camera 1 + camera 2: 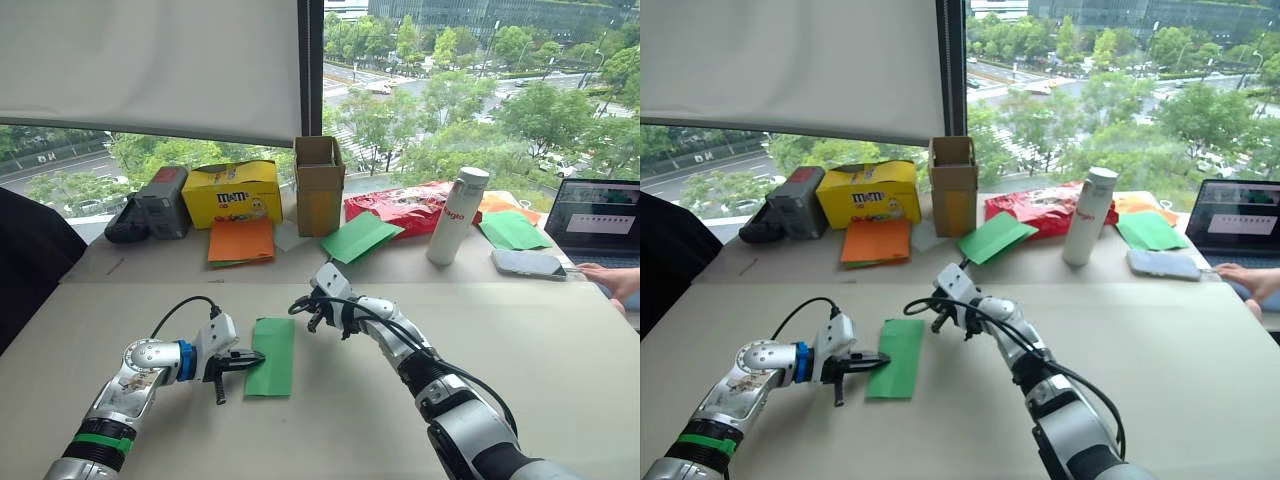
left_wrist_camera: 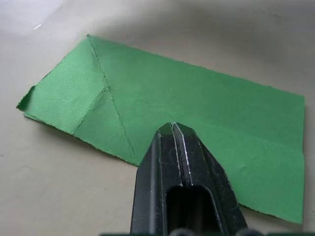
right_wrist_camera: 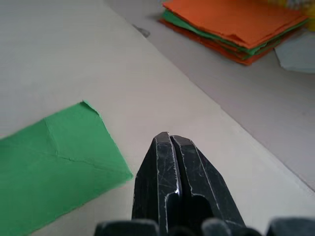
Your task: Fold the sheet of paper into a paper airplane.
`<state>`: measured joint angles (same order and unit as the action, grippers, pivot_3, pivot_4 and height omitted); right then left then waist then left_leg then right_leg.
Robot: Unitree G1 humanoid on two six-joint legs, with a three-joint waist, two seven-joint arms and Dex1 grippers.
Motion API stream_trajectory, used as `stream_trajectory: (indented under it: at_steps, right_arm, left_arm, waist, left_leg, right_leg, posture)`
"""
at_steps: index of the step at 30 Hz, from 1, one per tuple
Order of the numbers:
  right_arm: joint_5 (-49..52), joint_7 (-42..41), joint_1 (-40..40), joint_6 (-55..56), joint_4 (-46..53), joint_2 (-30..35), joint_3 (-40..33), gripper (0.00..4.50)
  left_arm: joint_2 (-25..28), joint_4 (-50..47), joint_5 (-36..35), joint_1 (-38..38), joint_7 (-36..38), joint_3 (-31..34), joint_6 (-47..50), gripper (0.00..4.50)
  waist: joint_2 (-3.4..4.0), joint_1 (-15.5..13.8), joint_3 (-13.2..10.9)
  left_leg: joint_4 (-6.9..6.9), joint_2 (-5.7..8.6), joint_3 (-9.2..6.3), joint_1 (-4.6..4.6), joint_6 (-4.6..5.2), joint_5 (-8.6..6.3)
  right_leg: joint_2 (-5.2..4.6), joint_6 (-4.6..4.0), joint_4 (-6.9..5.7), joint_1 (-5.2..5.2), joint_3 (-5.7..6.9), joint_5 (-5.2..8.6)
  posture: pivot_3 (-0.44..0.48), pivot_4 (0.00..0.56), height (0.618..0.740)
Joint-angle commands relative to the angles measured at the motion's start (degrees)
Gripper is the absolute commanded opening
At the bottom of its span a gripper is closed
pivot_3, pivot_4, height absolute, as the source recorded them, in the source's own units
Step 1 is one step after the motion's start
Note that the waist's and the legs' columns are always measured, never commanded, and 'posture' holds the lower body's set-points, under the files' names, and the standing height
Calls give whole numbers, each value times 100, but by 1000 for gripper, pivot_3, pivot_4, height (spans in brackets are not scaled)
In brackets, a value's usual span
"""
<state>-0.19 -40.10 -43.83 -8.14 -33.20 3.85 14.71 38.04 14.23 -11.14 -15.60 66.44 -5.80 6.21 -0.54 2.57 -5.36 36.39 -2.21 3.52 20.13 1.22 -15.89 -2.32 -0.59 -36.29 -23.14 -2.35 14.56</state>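
Bright green sheet (image 1: 272, 356), plain, paler crease lines, on beige table (image 1: 560, 360).
Black fingers on left gripper (image 1: 243, 360) and right gripper (image 1: 318, 318); silver arms, blue ring and green band on the left one.
Far left: dark grey case (image 1: 160, 203).
Yellow box (image 1: 232, 193), coloured candy print.
Orange paper stack (image 1: 241, 241), green edges between layers.
Brown carton (image 1: 319, 185).
Loose green sheets (image 1: 360, 237), far centre and far right.
Red bag (image 1: 400, 207), white markings.
White bottle (image 1: 457, 216), red lettering.
Pale grey phone (image 1: 528, 263).
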Motion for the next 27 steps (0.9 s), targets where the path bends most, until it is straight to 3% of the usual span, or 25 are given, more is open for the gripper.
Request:
stream_trajectory:
  at_steps: [1, 8, 19, 27]
  right_arm:
    - [111, -128, 310, -384, 755, -67, 121, 12]
    - [-45, -555, 945, -721, 1272, 142, 687, 12]
    - [329, -1635, 2056, -1310, 2996, 841, 1244, 12]
    - [132, -1704, 2158, -1596, 3721, 1027, 1867, 12]
  left_arm:
    - [71, 124, 178, 169, 13, -144, 65, 0]
    - [85, 68, 157, 233, 60, -149, 88, 0]
    - [11, -258, -113, 192, 114, -108, 597, 0]
    - [78, -437, -381, 160, 136, 20, 1097, 0]
  waist:
    - [1, -1, 1]
    - [1, -5, 0]
    - [-1, -16, 0]
    - [-6, -26, -3]
  left_leg:
    - [-2, 0, 0, -1, 0, 0]
    - [-3, 7, -1, -1, 0, 0]
    - [-1, 23, 0, -4, 1, 0]
    - [2, 29, 0, -3, 1, 0]
  right_leg:
    - [0, 0, 2, 1, 0, 0]
    - [0, 0, 9, 0, 2, 0]
    - [11, 16, 26, 1, 4, 10]
    - [54, 22, 28, -1, 6, 15]
  posture:
    - [0, 150, 740]
    - [0, 150, 740]
    - [0, 150, 740]
    - [0, 150, 740]
